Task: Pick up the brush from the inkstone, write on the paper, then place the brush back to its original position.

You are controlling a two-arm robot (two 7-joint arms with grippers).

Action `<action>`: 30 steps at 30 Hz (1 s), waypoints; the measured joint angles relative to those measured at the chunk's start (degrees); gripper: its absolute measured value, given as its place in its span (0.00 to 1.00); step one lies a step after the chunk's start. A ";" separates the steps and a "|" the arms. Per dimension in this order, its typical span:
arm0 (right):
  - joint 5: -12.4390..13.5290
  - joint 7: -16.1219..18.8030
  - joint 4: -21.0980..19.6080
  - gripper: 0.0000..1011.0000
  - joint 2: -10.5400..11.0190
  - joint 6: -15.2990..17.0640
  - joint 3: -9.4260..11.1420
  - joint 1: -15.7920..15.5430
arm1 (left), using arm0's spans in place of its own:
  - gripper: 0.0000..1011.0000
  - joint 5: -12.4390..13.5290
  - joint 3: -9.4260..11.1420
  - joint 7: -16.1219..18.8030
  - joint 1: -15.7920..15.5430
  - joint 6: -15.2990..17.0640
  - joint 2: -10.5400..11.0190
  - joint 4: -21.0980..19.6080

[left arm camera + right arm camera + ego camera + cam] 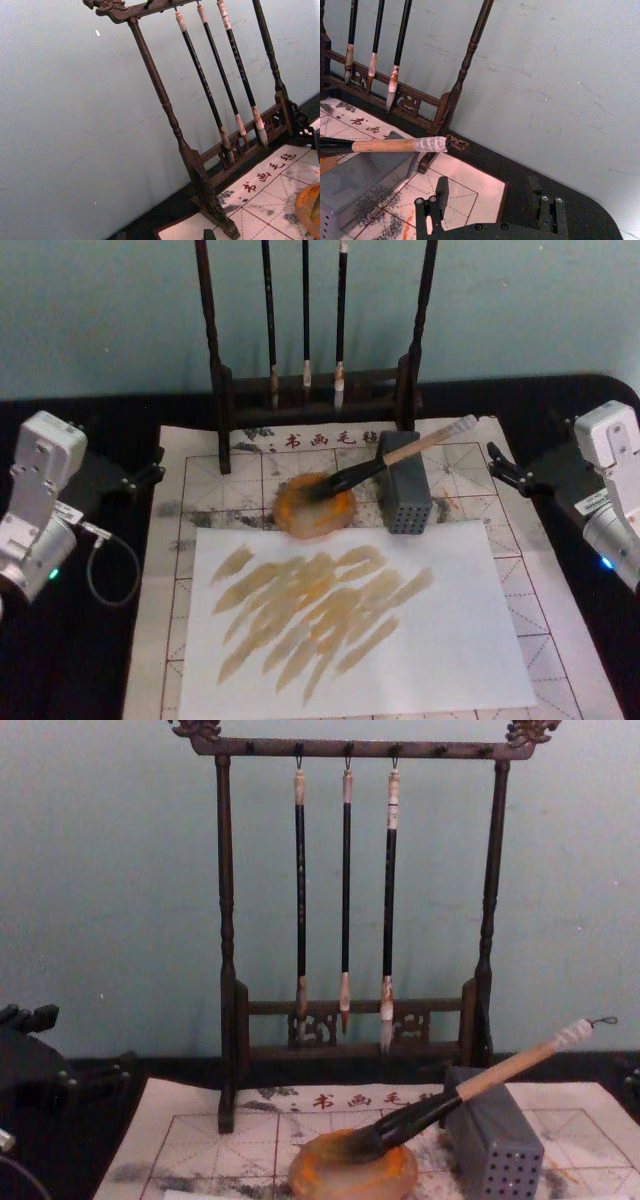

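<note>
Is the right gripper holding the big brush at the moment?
No, the brush lies with bristles in the inkstone and handle on the grey block; the right gripper is open.

left hand [150, 470], splayed right hand [499, 466], both aside

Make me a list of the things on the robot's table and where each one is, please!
paper: grid sheet with red characters, ink-smudged
white sheet: lies on the paper, covered in tan strokes
inkstone: orange dish on the paper, behind the white sheet
grey block: beside the inkstone, on the robot's right
brush: bristles in the inkstone, handle leaning on the grey block
rack: at the back, three thin brushes hanging
left gripper: parked at the table's left edge
right gripper: parked at the right edge, open, holding nothing
</note>
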 joint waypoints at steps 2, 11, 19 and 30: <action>-0.01 0.00 0.00 0.99 0.00 0.00 0.00 0.00 | 0.99 0.00 0.00 0.00 0.00 0.00 0.00 0.00; -0.04 -0.01 0.00 0.99 0.00 0.00 0.00 0.00 | 0.99 0.00 0.00 0.00 0.00 0.00 0.00 0.00; -0.04 0.00 0.00 0.99 0.00 0.00 0.00 0.00 | 0.99 0.00 0.00 0.00 0.00 0.00 0.00 0.00; -0.04 -0.01 0.00 0.99 0.00 0.00 0.00 0.00 | 0.99 0.00 0.00 0.00 0.00 0.00 0.00 0.00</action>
